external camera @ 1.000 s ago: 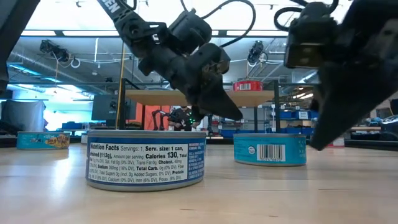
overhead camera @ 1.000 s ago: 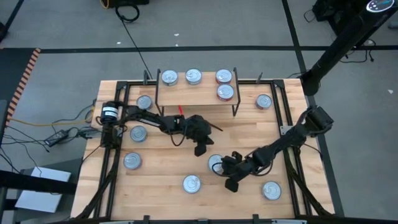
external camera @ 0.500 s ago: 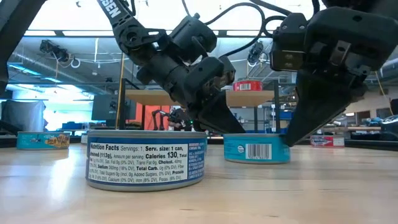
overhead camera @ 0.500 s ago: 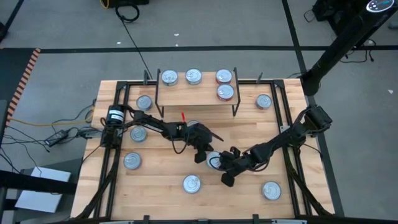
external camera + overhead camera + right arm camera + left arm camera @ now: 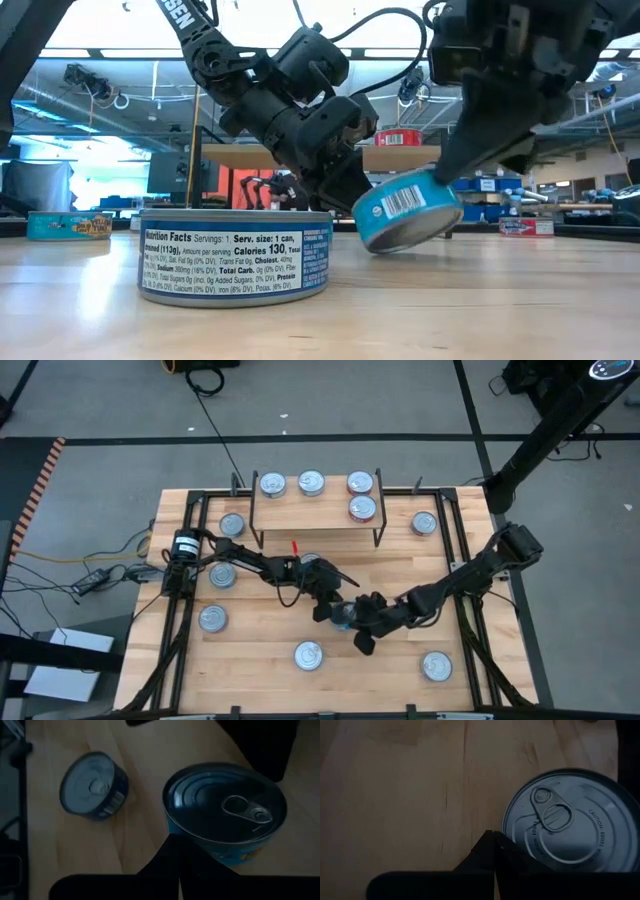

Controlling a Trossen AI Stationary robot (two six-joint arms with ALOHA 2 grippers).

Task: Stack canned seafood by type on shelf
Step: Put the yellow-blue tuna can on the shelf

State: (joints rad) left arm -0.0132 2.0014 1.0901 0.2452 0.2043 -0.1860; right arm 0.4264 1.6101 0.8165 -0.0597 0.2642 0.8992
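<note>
A teal-labelled can of seafood point(image 5: 408, 208) is tipped between my two shut grippers at the table's middle point(image 5: 343, 617). My left gripper point(image 5: 357, 203) is at its left side and my right gripper point(image 5: 447, 168) at its raised right side. The shelf point(image 5: 310, 510) stands at the far edge; three cans point(image 5: 311, 483) sit along the back of its top board and a red can point(image 5: 363, 508) sits in front of them. Each wrist view shows that gripper's shut fingertips, the left point(image 5: 494, 836) and the right point(image 5: 175, 840), against the can. My left gripper's shut fingertips press against the tipped can's top rim point(image 5: 505, 839) on its left side, slanting down from the table's left. My right gripper's shut fingertips press against the can's side wall point(image 5: 172, 831) on its raised right side, slanting down from the right. The can leans with its top toward the left; whether its lower left edge point(image 5: 378, 248) touches the table, I cannot tell.
Loose cans lie around: a dark-blue one point(image 5: 308, 655) at the near middle, one at the near right point(image 5: 436, 666), three down the left side point(image 5: 222, 574), one at the far right point(image 5: 424, 522). Black rails point(image 5: 190, 610) frame the tabletop.
My left gripper has come down and toward the can, then stayed still. My right gripper has gone toward the table's left and up, pushing the teal can along the table against the left fingertips. The can has tipped, with its right side lifted.
</note>
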